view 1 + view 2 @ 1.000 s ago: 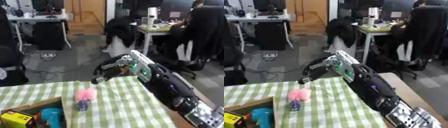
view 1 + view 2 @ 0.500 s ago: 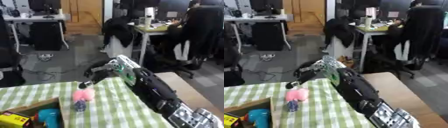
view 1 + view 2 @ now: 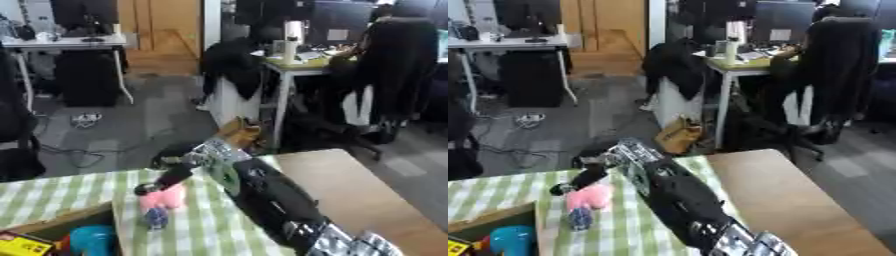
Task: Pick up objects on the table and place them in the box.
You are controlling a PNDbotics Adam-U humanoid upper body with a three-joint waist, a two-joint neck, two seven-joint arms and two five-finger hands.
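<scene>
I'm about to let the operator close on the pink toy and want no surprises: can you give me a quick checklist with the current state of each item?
1. Right robot hand at the pink toy: not yet, its dark fingertips are still well above the toy.
2. Grasp closed on the toy: not yet, the fingers are open.
3. Toy on the checked tablecloth, outside the box: ok, it lies just right of the box wall.
4. Small blue object below the toy out of the way: not ok, it touches or nearly touches the toy.
5. Room in the box: cannot tell; a blue item and a yellow item already lie inside.
6. Left robot hand: not in view.
</scene>
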